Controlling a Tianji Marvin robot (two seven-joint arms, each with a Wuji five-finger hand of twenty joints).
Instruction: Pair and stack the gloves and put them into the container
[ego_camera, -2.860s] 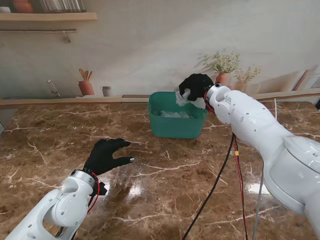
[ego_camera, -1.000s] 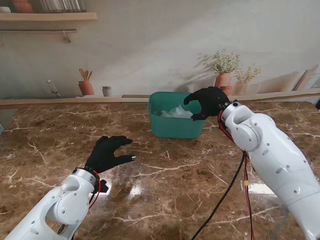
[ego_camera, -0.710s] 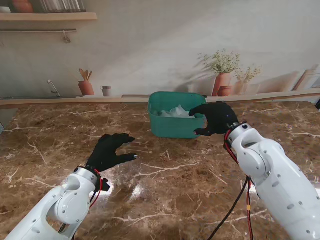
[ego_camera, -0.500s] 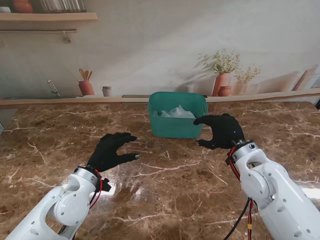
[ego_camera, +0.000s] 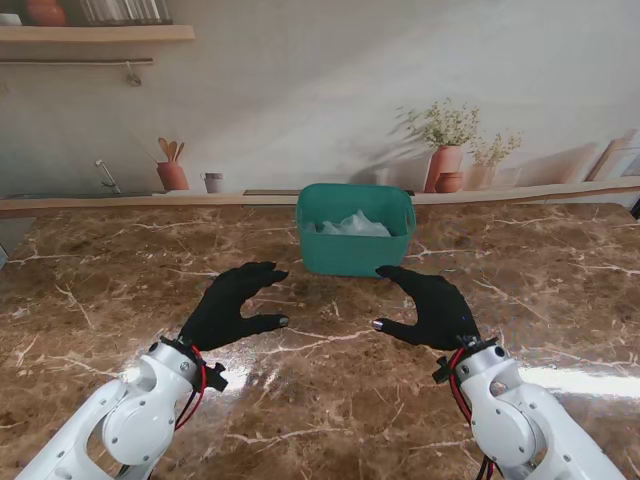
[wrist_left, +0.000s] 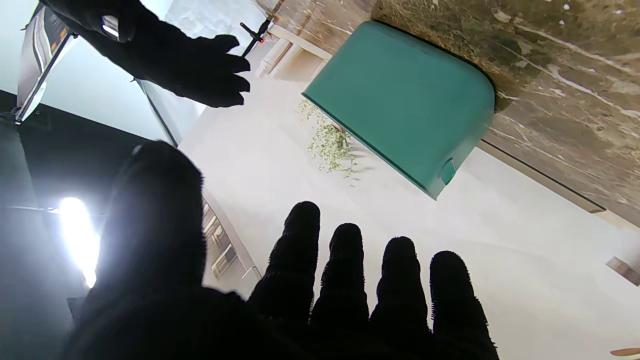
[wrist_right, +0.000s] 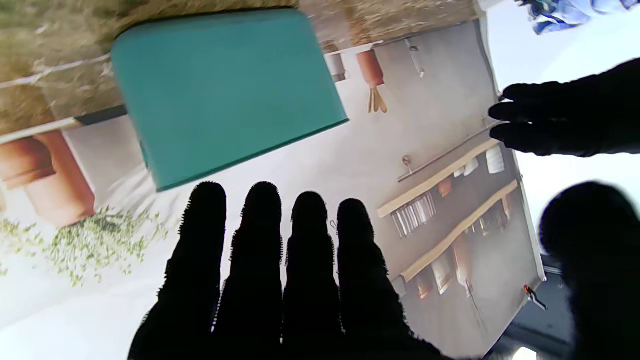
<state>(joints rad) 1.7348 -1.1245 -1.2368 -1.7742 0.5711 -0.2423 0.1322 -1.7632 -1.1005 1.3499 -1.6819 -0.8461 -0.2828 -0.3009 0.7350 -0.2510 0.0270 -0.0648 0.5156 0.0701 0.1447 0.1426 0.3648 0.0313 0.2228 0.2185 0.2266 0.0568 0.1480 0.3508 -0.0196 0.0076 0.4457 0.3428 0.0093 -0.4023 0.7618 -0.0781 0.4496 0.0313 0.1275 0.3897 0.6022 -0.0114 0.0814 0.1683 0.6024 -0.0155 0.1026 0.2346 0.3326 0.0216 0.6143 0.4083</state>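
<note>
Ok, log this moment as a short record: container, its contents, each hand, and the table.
container: green bin, upright on the table, farther from me than both hands
contents: pale gloves piled inside
left hand: open, holding nothing, over the table
right hand: open, holding nothing, over the table
table: brown marble top; no gloves seen on it

stand view: high, behind both arms, looking down over table (ego_camera: 330, 400) toward back wall. wrist views: close behind own fingers, inverted, facing forward. all three share green container (ego_camera: 355, 240) (wrist_left: 400, 105) (wrist_right: 225, 90); each wrist view catches opposite hand.
</note>
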